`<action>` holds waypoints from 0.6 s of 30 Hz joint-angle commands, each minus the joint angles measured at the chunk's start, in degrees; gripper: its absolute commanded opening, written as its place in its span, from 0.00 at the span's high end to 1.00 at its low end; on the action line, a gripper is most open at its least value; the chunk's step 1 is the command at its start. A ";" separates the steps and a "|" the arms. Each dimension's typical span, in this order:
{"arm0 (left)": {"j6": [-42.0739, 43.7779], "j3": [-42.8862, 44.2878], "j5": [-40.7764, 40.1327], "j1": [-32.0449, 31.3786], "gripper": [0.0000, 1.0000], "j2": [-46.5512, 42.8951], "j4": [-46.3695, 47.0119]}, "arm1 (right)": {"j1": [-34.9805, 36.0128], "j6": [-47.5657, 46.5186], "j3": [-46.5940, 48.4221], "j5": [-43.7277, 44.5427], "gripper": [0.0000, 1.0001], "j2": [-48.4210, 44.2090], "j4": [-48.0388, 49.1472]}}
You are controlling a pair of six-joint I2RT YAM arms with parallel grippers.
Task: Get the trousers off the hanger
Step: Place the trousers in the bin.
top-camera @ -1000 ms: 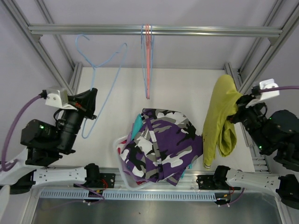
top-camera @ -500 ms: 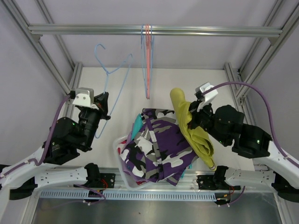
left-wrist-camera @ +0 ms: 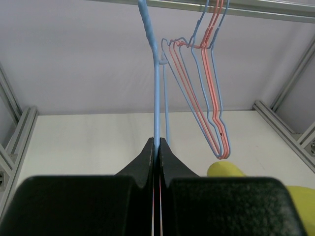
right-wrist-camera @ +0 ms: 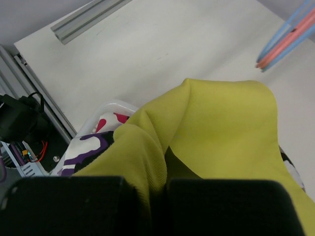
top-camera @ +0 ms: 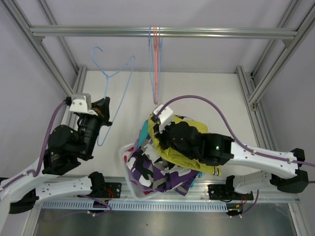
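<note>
My left gripper (top-camera: pixel 104 107) is shut on the wire of an empty light-blue hanger (top-camera: pixel 114 73) and holds it up at the left; the left wrist view shows the wire (left-wrist-camera: pixel 156 98) pinched between the closed jaws (left-wrist-camera: pixel 157 147). My right gripper (right-wrist-camera: pixel 165 184) is shut on the mustard yellow shorts (right-wrist-camera: pixel 221 123) and holds them over the white basket (top-camera: pixel 126 151). The yellow shorts (top-camera: pixel 173 156) drape across the camouflage shorts (top-camera: pixel 147 172) in the basket. Teal cloth (top-camera: pixel 143 132) and red-and-white cloth (right-wrist-camera: pixel 106 123) show at the basket's edge. The lilac pair is mostly hidden.
Several empty blue and pink hangers (top-camera: pixel 155 64) hang from the metal rail (top-camera: pixel 221 33) at the back centre; they also show in the left wrist view (left-wrist-camera: pixel 214 98). Aluminium frame posts (top-camera: pixel 261 83) stand at both sides. The right arm (top-camera: pixel 216 147) stretches across the basket.
My right arm has swung left, carrying the yellow shorts from the right side to over the basket. My left gripper has moved the blue hanger slightly, still gripped.
</note>
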 commanded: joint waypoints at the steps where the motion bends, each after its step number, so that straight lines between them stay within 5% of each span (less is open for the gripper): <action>1: -1.76 -0.67 0.31 0.71 0.99 -0.77 1.44 | 2.24 2.26 0.54 0.01 1.00 1.53 13.11; 18: -2.20 -1.20 0.93 0.89 0.99 -0.95 1.26 | 5.23 14.65 -19.05 -5.27 1.00 12.34 31.21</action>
